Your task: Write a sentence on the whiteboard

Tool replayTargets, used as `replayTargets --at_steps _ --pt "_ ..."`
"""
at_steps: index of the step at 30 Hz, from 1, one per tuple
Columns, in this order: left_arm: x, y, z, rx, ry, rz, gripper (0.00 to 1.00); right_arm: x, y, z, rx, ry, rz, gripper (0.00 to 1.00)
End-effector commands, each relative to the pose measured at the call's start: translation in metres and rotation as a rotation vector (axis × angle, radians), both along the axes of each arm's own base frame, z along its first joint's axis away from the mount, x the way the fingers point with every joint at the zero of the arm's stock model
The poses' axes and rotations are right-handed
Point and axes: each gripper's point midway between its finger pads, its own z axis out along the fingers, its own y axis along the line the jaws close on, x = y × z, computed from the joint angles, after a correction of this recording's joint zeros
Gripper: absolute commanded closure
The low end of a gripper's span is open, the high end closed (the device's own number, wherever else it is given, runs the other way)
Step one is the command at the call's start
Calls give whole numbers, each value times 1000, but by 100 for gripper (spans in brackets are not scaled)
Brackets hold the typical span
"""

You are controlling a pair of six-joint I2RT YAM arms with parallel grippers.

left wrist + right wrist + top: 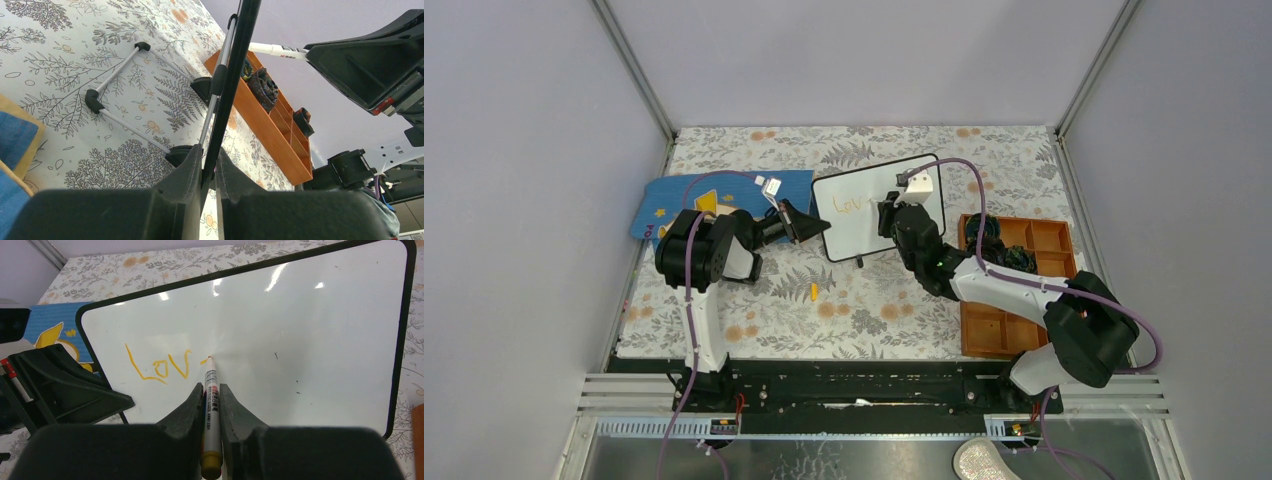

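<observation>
Writing on the whiteboard (864,238) with the right claw (210,388), bracing it with the left claw (209,154).

Grips a marker (211,410) with a yellow-orange end tight between the right fingers (187,405) and touches its tip to the glossy white face, just right of the sentence (160,369), reading only an orange "Lov" plus a short stroke at the tip. Clamps the left fingers (185,172) together on the board's thin black frame at its left edge. Finds the board tilted on its wire stand (115,71) near the middle of the floral tabletop (854,310), between a blue mat (669,195) on the left and an orange compartment tray (994,330) on the right. Shows dark round items (989,235) in the tray's far compartments, too small to identify.
</observation>
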Motion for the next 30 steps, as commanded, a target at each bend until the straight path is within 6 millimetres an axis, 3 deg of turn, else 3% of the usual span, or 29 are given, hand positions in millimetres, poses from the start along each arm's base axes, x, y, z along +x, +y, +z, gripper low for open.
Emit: replayTargets --at_steps 1,11,30 --pt "-8 -1 -1 1 -23 -23 89 16 -9 30 30 -63 -65 100" --pt "-8 -2 -1 0 -22 -24 90 17 1 36 41 -71 -24 100" --pt "-8 -1 -1 -1 -20 -22 90 2 9 2 23 19 42 100"
